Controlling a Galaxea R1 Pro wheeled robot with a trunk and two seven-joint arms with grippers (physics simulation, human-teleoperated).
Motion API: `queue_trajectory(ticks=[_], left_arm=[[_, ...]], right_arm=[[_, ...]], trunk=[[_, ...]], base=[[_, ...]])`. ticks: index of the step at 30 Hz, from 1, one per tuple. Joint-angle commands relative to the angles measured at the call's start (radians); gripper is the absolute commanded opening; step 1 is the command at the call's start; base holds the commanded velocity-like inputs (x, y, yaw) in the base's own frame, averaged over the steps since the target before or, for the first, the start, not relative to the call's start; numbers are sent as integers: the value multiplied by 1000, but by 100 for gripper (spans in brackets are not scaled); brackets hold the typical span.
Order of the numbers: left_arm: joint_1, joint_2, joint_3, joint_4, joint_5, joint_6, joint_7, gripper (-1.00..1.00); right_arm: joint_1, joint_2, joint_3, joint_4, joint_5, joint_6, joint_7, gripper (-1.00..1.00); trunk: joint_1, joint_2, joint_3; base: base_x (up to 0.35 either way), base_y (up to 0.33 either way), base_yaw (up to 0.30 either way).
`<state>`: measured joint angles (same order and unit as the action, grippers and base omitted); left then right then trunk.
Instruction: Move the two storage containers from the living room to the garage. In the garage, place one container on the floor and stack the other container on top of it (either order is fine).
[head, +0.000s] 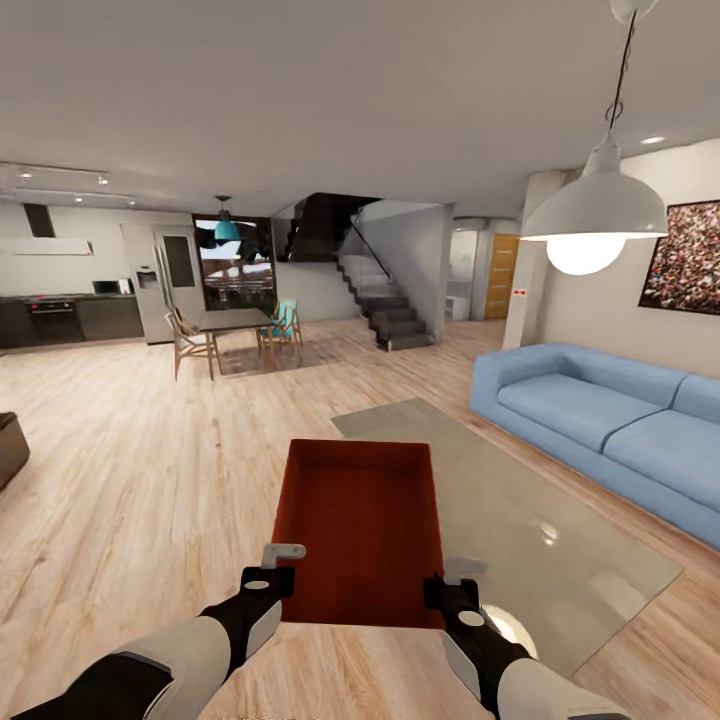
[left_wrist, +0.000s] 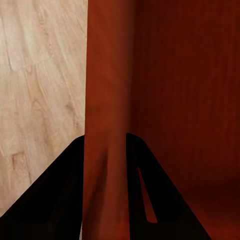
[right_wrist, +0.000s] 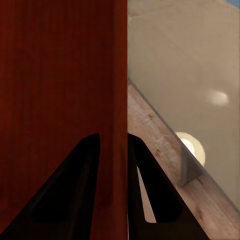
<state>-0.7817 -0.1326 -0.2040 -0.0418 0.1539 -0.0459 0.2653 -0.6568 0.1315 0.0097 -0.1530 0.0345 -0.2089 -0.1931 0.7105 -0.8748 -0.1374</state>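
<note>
I hold one red-orange storage container out in front of me in the living room, its open top showing. My left gripper is shut on the near-left part of its rim, and my right gripper is shut on the near-right part. In the left wrist view the dark fingers straddle the container's wall, with wood planks beside it. The right wrist view has the fingers clamped on the opposite wall, over the glass table.
A low glass coffee table lies just right of the container, and a blue sofa stands beyond it. A white pendant lamp hangs at the upper right. Light wood floor runs toward a dining table, stairs and a wooden door.
</note>
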Motion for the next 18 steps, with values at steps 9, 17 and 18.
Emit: queue_trajectory(ticks=[9,17,18], left_arm=[[-1,2,21,3,15,-5,31,-100],[-1,2,21,3,15,-5,31,-100],[-1,2,21,3,15,-5,31,-100]], right_arm=[[-1,0,-31,-23,16,-20,0,-100],[-1,0,-31,-23,16,-20,0,-100],[-1,0,-31,-23,16,-20,0,-100]], trunk=[[0,-1,-2],[0,-1,-2],[0,-1,-2]], base=[[0,0,284],[0,0,284],[0,0,284]])
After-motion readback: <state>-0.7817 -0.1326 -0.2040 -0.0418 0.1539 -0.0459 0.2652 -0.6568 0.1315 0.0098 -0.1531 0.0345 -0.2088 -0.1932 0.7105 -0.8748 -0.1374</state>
